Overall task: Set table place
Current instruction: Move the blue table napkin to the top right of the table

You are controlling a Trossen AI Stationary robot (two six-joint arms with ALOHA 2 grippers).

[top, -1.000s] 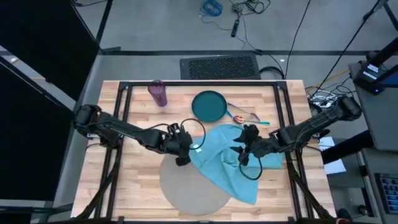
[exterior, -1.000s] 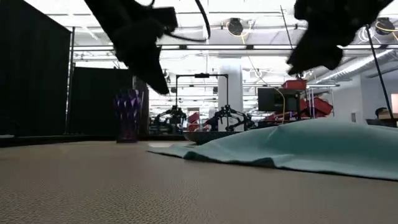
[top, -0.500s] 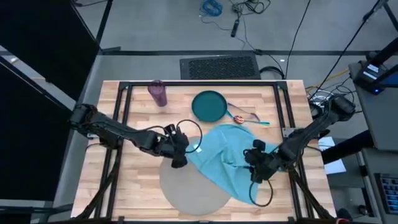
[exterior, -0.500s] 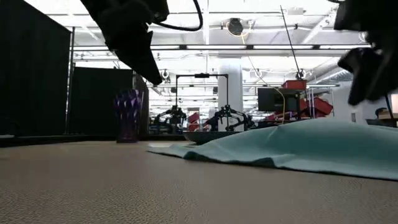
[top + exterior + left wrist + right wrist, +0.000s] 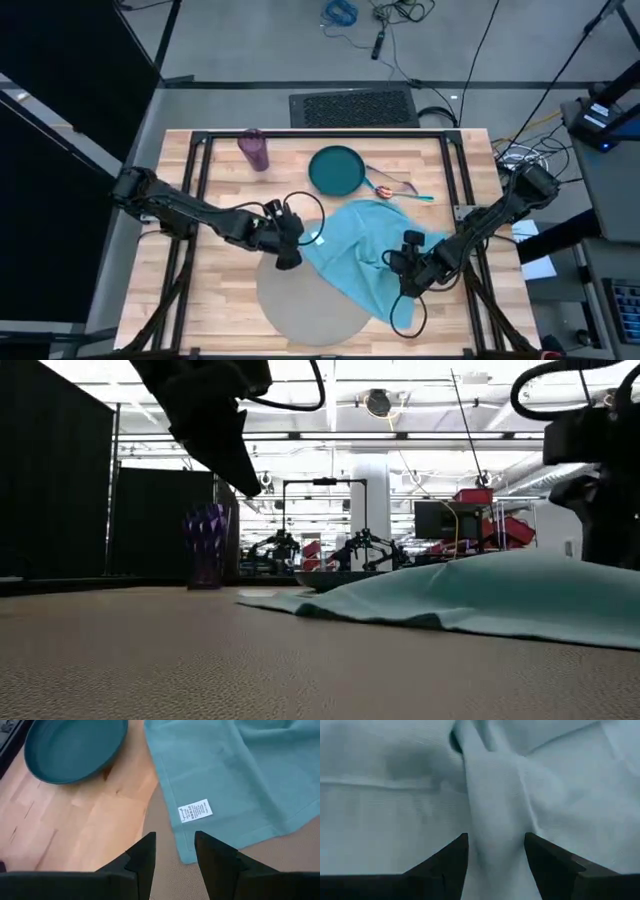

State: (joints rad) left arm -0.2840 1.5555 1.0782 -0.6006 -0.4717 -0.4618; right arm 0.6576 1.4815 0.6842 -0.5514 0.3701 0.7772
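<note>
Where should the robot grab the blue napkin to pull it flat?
Probably the napkin corner by its white tag, coming down from above. That edge lies flat over the mat, right before the open left gripper. The right gripper straddles a raised fold.

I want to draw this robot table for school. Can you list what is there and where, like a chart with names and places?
table: light wood planks, black frame
mat: big, round, grey-beige, at the near edge
napkin: light-blue cloth, rumpled, partly over the mat
plate: teal, round, at the far side, empty
cup: purple, upright, far left corner
cutlery: beside the plate, teal handles
left gripper: open, above the napkin's tagged corner
right gripper: open, a napkin fold between its fingers
</note>
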